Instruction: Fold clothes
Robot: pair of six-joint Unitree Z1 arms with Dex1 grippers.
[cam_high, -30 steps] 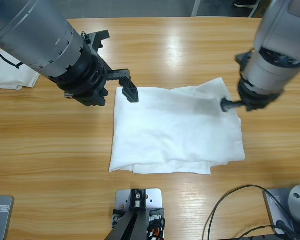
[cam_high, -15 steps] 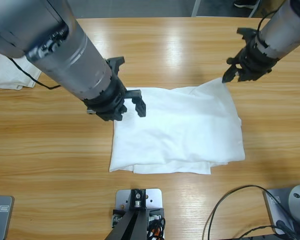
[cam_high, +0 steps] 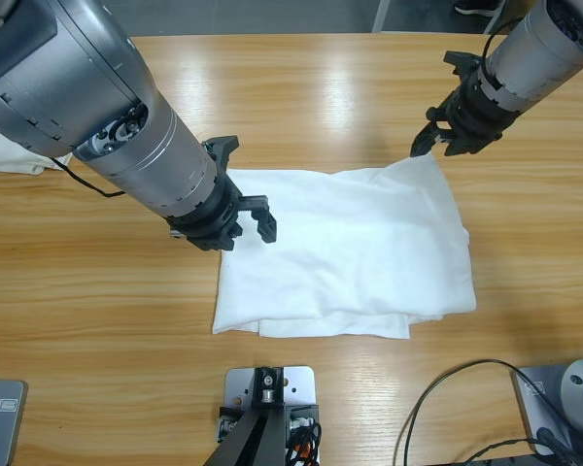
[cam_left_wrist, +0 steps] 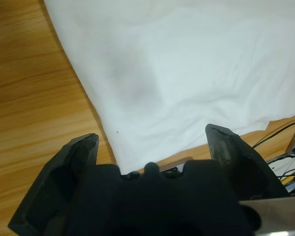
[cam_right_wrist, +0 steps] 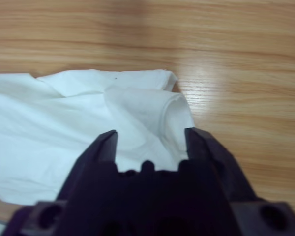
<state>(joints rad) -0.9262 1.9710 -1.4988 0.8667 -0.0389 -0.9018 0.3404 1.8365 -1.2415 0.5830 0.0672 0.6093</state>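
A white T-shirt (cam_high: 350,252) lies folded into a rough rectangle in the middle of the wooden table (cam_high: 321,97). My left gripper (cam_high: 251,187) hovers open over the shirt's upper left corner. In the left wrist view its jaws (cam_left_wrist: 152,142) straddle the shirt's (cam_left_wrist: 187,64) edge with nothing between them. My right gripper (cam_high: 435,105) hangs just past the shirt's upper right corner. In the right wrist view it (cam_right_wrist: 150,135) is open, with a rolled fold of the shirt (cam_right_wrist: 64,113) lying beyond the fingertips, not gripped.
Another white cloth (cam_high: 10,155) lies at the table's left edge, partly behind the left arm. Black cables (cam_high: 447,408) loop at the bottom right, by the right arm's base. Bare wood surrounds the shirt.
The right gripper lifted off the shirt's upper right part and drew back past that corner. The left arm swung down and right over the shirt's left edge.
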